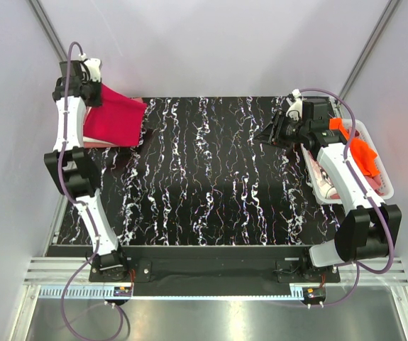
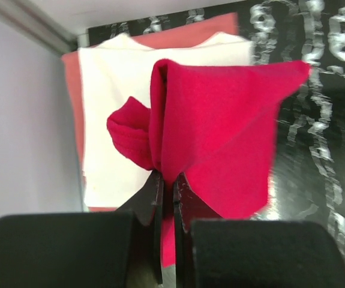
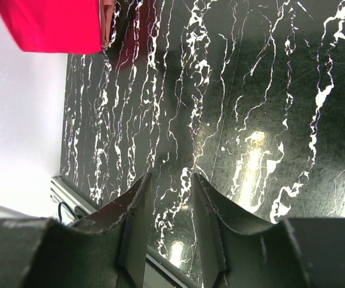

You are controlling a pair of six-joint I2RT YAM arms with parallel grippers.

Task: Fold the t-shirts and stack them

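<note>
Left wrist view: the left gripper (image 2: 167, 180) is pinched tight on a bunched fold of the crimson-red t-shirt (image 2: 220, 138).
From the closed jaws the red cloth spreads out over a folded white t-shirt (image 2: 112, 90), which lies on a salmon-pink t-shirt (image 2: 70, 78) at the far left corner of the black marbled table (image 1: 211, 192). The right gripper (image 3: 167, 180) hovers over bare tabletop at the far right, its jaws a narrow gap apart with nothing between them. Beside that arm, the white basket (image 1: 384, 181) holds an orange t-shirt (image 1: 360, 153).

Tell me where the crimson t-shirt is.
In the top view, the crimson t-shirt is at the table's far-left corner, pinched in the left gripper over the folded white t-shirt and salmon-pink t-shirt.
</note>
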